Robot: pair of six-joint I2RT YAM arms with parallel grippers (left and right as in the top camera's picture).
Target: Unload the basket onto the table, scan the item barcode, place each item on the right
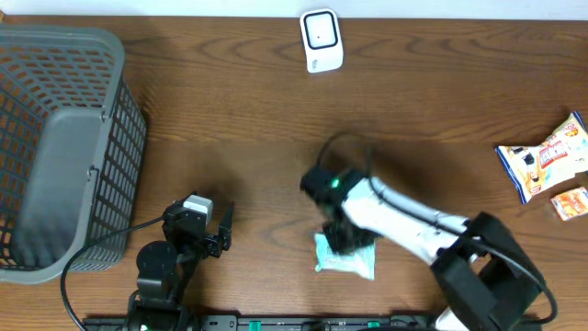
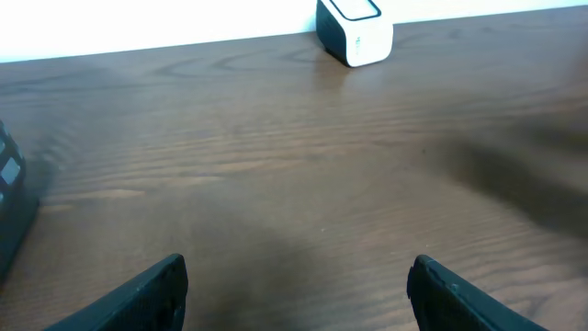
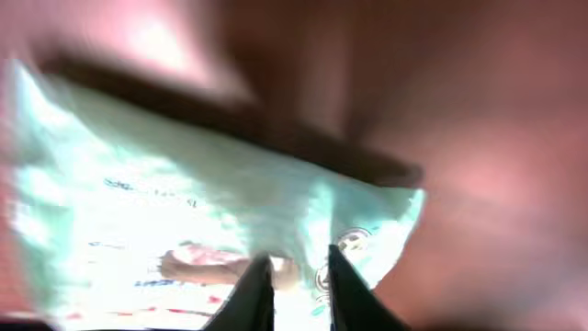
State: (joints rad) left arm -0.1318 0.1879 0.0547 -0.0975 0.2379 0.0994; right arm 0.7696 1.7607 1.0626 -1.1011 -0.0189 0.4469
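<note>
Nearest, by the brown wooden table's [image 1: 257, 138] front edge, a mint-green plastic packet [image 1: 349, 260] lies partly hidden under the white right arm [image 1: 404, 213], which bends down over it. The right gripper [image 3: 299, 262] is pinched narrow on the packet's edge; the print is blurred. Beside it, the left gripper [image 2: 296, 276] hovers wide and empty. Farther off, a grey mesh basket [image 1: 64, 138] fills the left edge, an orange-and-white snack bag [image 1: 544, 158] lies by the right edge, and a white box-shaped scanner [image 1: 322, 40] stands at the far edge.

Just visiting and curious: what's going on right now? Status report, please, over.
Left gripper open, empty. Right gripper pinched on pale green packet, low on the table. Scanner at far edge, nothing between it and packet.
</note>
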